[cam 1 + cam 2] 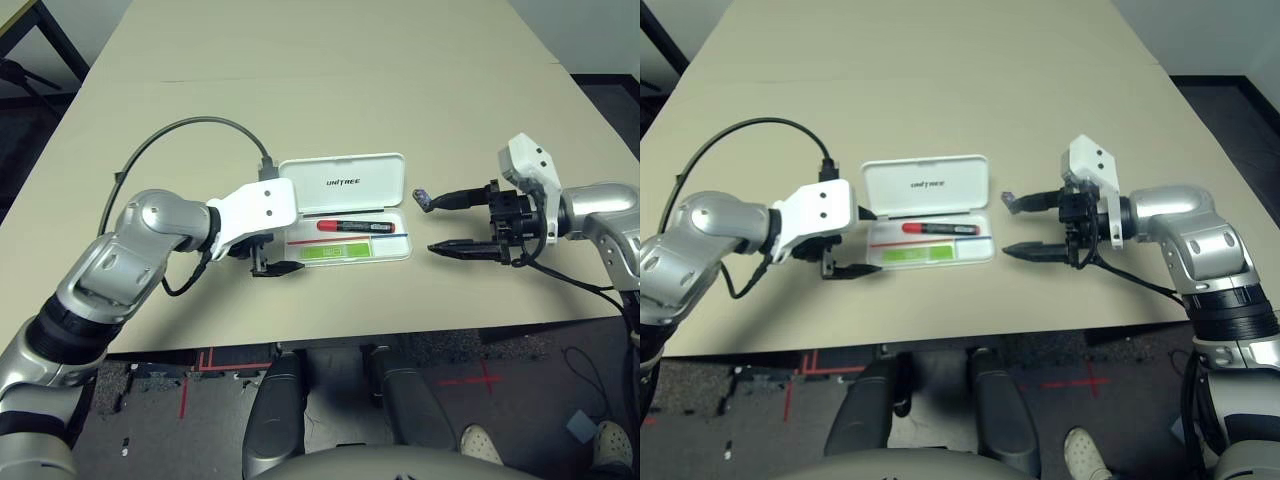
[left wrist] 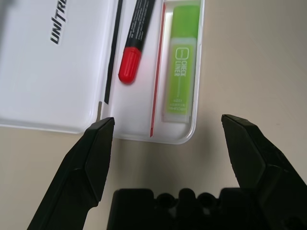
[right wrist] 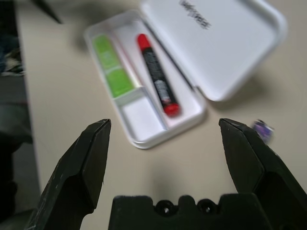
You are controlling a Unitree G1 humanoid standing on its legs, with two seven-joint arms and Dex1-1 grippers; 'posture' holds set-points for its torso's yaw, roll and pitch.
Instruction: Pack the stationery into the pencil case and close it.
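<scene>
The flat white hard-plastic pencil case (image 1: 345,215) with rounded corners lies open in the middle of the beige worktop (image 1: 330,90), its hinged lid folded back flat with the dark lettering showing. In the tray, the black marker with red ends (image 1: 352,226) lies in the lane next to the hinge, and the light green flat highlighter (image 1: 335,252) lies in the lane nearer the robot; the small compartment at the tray's right end looks empty. A tiny dark grey, slightly purplish block (image 1: 421,199) sits on the worktop just beside the case's right end, apart from it.

The left claw (image 1: 270,262) hovers just off the tray's left end, fingers spread wide and holding nothing. The right claw (image 1: 455,224) hangs near the right end, fingers likewise wide apart and empty, with the little block close by its far finger.

The step in hand appears to be fetching that block. To do it well, the right claw should centre both fingers on the block and come low to the worktop before pinching, since so small a piece may easily skid or flip away. Then drop it in the empty end compartment, clear of the rim, so the lid can shut flat.
</scene>
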